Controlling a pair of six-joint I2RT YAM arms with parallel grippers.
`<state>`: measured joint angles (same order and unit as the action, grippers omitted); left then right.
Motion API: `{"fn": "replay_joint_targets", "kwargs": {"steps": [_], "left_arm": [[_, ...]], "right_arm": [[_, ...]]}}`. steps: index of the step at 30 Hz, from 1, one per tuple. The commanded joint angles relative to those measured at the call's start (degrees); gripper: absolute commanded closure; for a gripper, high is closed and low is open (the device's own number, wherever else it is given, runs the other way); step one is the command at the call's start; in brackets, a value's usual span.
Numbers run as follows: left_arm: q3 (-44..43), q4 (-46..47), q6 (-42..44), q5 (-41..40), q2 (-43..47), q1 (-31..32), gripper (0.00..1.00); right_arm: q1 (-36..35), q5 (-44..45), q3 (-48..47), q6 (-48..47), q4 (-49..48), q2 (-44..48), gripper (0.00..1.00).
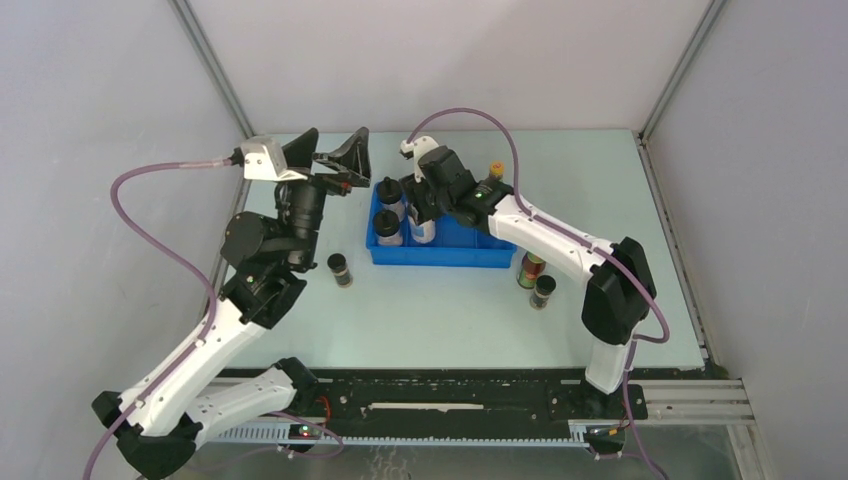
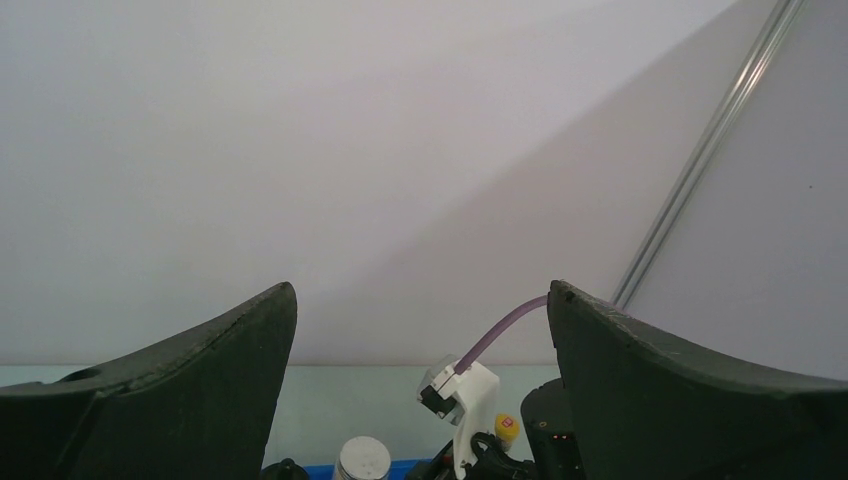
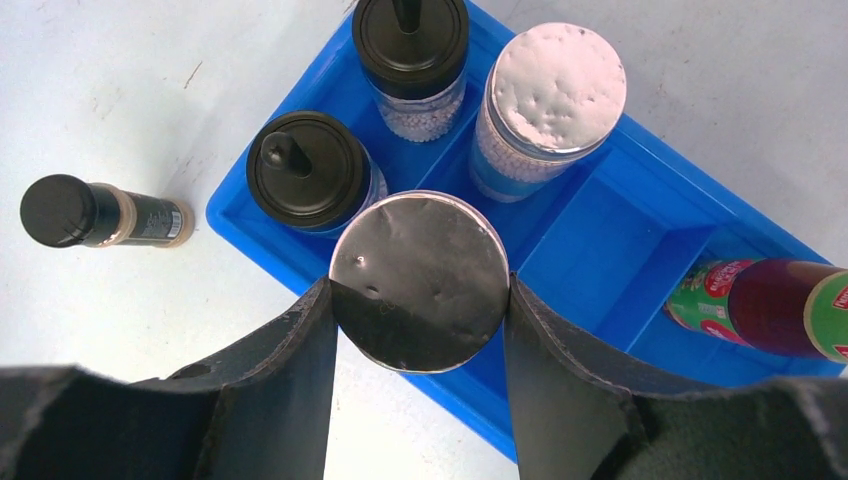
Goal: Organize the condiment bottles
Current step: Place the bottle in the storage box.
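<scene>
Right end effector (image 3: 418,292) snug around white-lidded bottle (image 3: 420,265) over blue tray (image 3: 600,225).

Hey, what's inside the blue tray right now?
Standing inside the tray: two black-capped bottles and a white-lidded bottle. The right gripper holds another bottle over it, covering what lies beneath. A red-labelled bottle is inside too.

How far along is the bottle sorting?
Done: two knob-capped bottles, one white-lidded bottle and one red-green-labelled bottle stand in the blue tray. In hand: the right gripper holds the second white-lidded bottle over it. Left: two short dark bottles and another red-green-labelled bottle stand outside.
</scene>
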<state>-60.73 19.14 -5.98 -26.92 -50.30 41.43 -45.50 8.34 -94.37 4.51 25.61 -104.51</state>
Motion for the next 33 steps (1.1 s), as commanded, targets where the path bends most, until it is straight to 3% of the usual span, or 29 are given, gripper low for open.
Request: {"fn": "replay_joint_targets", "kwargs": {"steps": [1,33], "left_arm": [[1.40,2.63,1.22,-0.70,-0.47,-0.27,0.00],[1.71,3.11,0.97,-0.51,-1.29,-0.34,0.00]], "right_arm": [[0.48,-0.81,-2.67,1.17,-5.37,-0.10,1.00],[1.89,-2.54,-1.86,1.48,-6.31,-2.97,1.00]]}}
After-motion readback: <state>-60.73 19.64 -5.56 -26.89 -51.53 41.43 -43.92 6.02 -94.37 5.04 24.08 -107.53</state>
